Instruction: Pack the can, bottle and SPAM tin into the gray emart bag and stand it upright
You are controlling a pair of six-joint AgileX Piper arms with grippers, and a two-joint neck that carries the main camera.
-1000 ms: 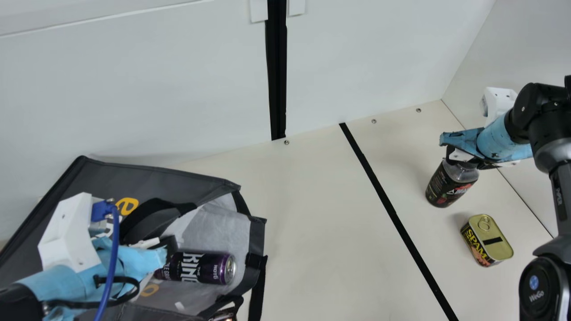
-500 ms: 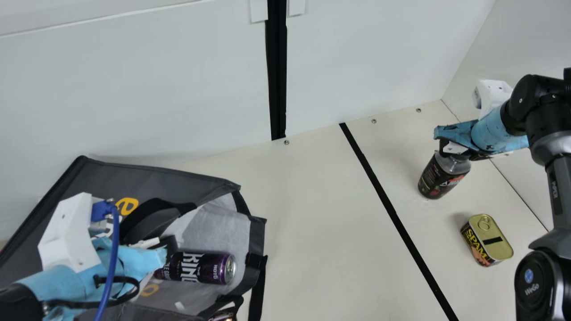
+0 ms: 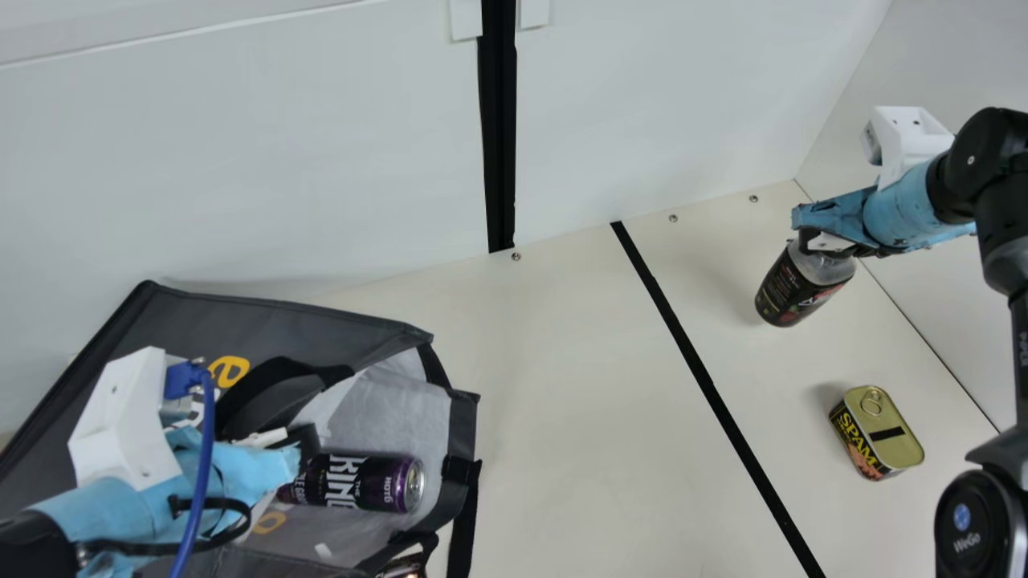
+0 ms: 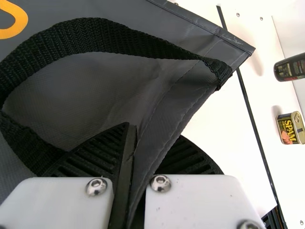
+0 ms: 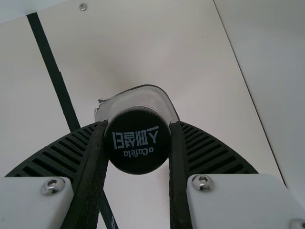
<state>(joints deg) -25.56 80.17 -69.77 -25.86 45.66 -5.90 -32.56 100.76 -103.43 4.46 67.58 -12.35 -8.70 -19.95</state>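
While it's gripped, the bottle [image 3: 795,289] (tilted) has risen — slightly.

At lower left I see a matt, cloth-like bag [image 3: 321,331] and glossy metal can [image 3: 373,483]; at right, a smooth plastic-looking bottle [image 3: 791,291] and shiny metal SPAM tin [image 3: 898,451].

On the short rectangular tin with a gold metal lid [image 3: 877,433], yellow capitals on black spell "SPAM". The purple-and-black cylindrical can [image 3: 353,482] reads "THE KING" in white, with "HOT6" near its rim. The dark gray fabric bag [image 3: 337,321] shows a yellow "e", its other lettering partly hidden. The black round cap [image 5: 137,140] of the clear plastic bottle with a dark label [image 3: 803,285] carries "aCafela" and larger Korean characters in white. "WeGo" stands on the right arm's round black joint cover [image 3: 968,526].
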